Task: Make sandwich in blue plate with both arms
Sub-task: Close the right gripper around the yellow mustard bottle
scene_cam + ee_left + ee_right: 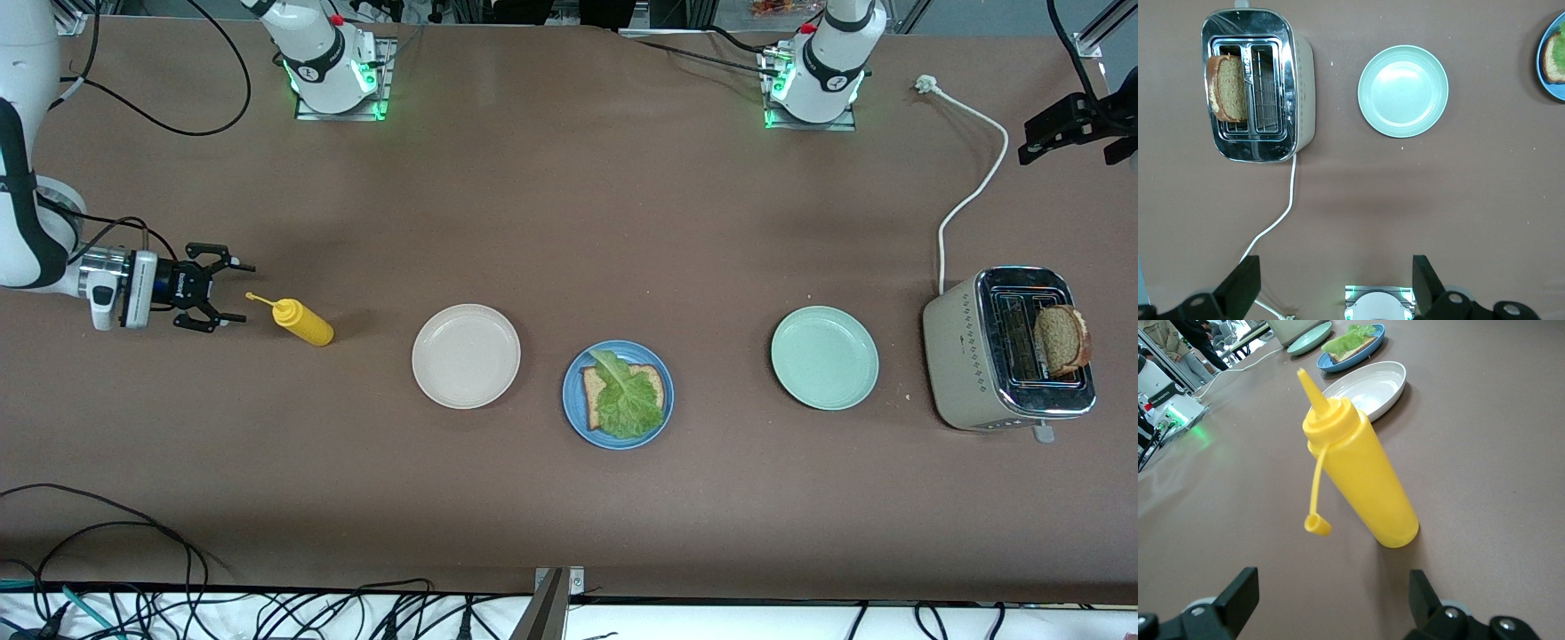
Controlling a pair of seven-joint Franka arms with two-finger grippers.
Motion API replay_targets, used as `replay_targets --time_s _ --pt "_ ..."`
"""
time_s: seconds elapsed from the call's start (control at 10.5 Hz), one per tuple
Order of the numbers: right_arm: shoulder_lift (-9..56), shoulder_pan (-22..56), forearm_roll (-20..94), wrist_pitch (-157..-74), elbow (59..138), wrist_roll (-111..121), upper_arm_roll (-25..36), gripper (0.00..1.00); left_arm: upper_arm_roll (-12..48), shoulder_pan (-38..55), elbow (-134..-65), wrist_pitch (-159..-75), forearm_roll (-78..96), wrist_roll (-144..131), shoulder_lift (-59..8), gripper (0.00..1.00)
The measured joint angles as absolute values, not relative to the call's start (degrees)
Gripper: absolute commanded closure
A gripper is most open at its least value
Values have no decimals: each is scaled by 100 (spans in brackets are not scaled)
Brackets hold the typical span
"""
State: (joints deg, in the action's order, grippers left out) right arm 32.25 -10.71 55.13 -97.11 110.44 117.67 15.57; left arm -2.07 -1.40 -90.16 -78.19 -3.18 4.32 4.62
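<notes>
Now, one slice plated, one waiting in the toaster.

My right end effector (233, 293) hangs open just beside the smooth yellow squeeze bottle (304, 322), which stands with its nozzle up. The blue plate (573, 404) mid-tabletop holds grainy bread (591, 388) under crinkled lettuce (627, 402). The second slice (1228, 87) stands upright in the shiny toaster (1301, 80), under my open left end effector (1336, 283), the nearer arm.
</notes>
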Motion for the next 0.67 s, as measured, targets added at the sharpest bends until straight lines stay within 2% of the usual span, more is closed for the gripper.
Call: replay_targets --time_s 0.67 --pt "3773 -1070 6064 -9343 10660 12315 1303 0 -207 -139 -9016 -7817 -318 432 462 0"
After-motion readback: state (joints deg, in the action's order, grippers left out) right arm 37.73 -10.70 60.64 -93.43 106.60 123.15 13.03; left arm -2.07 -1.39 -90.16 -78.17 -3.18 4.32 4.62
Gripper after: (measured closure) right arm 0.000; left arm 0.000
